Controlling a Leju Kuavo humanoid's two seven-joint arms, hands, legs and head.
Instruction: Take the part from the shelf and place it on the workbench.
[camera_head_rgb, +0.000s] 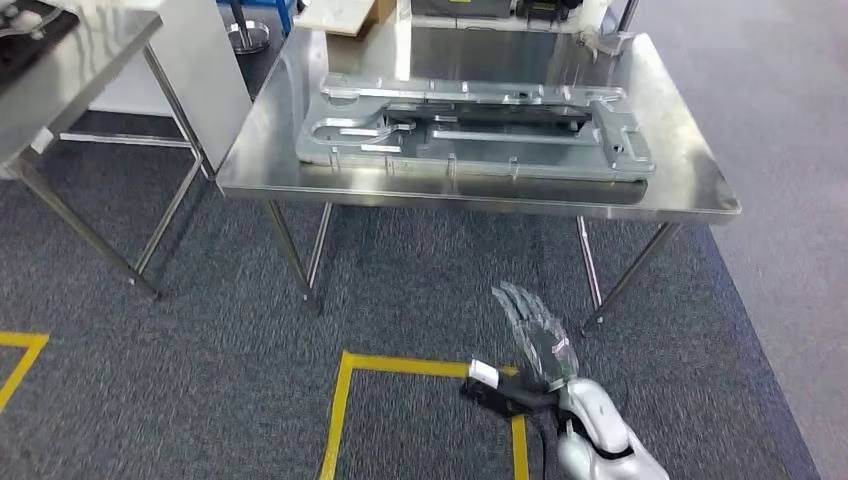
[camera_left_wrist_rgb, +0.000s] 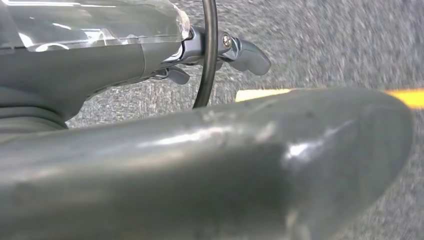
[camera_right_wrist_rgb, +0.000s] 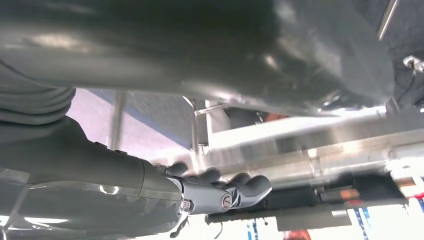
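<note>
Already the flat metal part (camera_head_rgb: 470, 130) lies on the steel workbench (camera_head_rgb: 690, 180), so placing looks done; right hand (camera_head_rgb: 535, 335) hangs below the bench edge, fingers spread, holding nothing; left hand (camera_left_wrist_rgb: 235, 52) unclear; next, probably step clear.

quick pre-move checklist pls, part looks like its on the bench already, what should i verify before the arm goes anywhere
1. Part lies flat on the workbench: ok.
2. Part sits fully inside the bench edges, nothing overhanging: ok at the near edge, far side cannot tell.
3. Right hand holds nothing, fingers spread: ok.
4. Right hand is apart from the part, low in front of the bench: ok.
5. Left hand free: cannot tell, the wrist picture is blurred.
6. Floor around the yellow line free of obstacles: ok.
</note>
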